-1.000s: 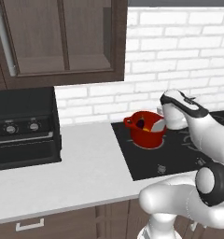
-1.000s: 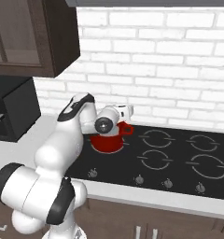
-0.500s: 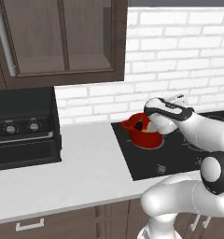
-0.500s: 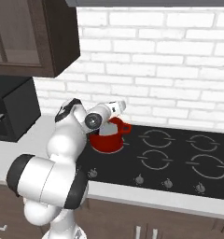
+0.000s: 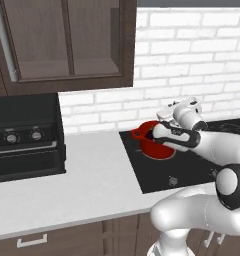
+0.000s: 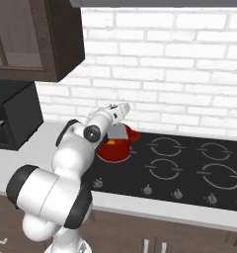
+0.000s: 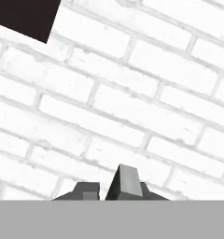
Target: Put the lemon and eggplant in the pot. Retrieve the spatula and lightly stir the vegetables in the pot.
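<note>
Swinging round since a second ago, my arm now reaches over the squat red pot [image 5: 154, 145] on the black cooktop [image 6: 189, 173]. I see the gripper [image 7: 109, 191] nearly closed, facing white brick wall [image 7: 132, 102]; whether it holds anything I cannot tell. Bare burners lie to the pot's right.

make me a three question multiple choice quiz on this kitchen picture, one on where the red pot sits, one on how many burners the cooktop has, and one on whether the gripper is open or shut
1. Where does the pot sit?
A. On the white counter beside the microwave
B. On the cooktop, at its rear left burner
C. Inside the upper cabinet

2. How many burner rings does the cooktop show?
A. Two
B. Six
C. Four

3. How does the gripper stand?
A. Shut, fingertips close together
B. Wide open
C. Clamped on the pot's handle

Answers: 1 B, the right base view shows the pot on the black glass left of the bare rings. 2 C, four rings show to the right of the pot. 3 A, the hand view shows the tips almost meeting against the brick wall.
</note>
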Robot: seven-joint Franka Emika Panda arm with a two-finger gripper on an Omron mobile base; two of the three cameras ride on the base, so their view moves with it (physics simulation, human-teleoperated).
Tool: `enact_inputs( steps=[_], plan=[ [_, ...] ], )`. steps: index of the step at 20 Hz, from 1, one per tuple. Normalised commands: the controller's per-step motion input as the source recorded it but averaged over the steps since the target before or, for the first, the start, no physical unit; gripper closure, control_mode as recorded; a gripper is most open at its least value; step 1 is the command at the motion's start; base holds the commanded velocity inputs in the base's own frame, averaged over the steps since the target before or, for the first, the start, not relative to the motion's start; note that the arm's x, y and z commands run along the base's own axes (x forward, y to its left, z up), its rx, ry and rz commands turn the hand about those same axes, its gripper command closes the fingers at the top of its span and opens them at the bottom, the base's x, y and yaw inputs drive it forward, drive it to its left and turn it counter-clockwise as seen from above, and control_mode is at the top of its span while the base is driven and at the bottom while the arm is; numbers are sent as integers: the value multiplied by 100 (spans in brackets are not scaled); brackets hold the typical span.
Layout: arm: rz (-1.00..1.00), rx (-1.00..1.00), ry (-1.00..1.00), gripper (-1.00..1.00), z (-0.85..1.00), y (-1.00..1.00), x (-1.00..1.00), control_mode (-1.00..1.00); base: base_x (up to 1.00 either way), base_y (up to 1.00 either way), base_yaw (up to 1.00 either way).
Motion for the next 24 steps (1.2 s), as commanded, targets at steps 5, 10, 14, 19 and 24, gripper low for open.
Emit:
enact_inputs(
  steps=[5, 10, 14, 19, 24],
  plan=[
    [0, 0, 0, 100, 60, 3, 44, -100, 0, 0, 0],
    [3, 0, 0, 100, -9, 15, -2, -100, 0, 0, 0],
    [12, 1, 1, 100, -18, 18, -22, -100, 0, 0, 0],
    [12, 13, 4, 100, 2, 9, -30, -100, 0, 0, 0],
    [9, 24, 16, 100, 1, -4, 6, -100, 0, 0, 0]
  ],
)
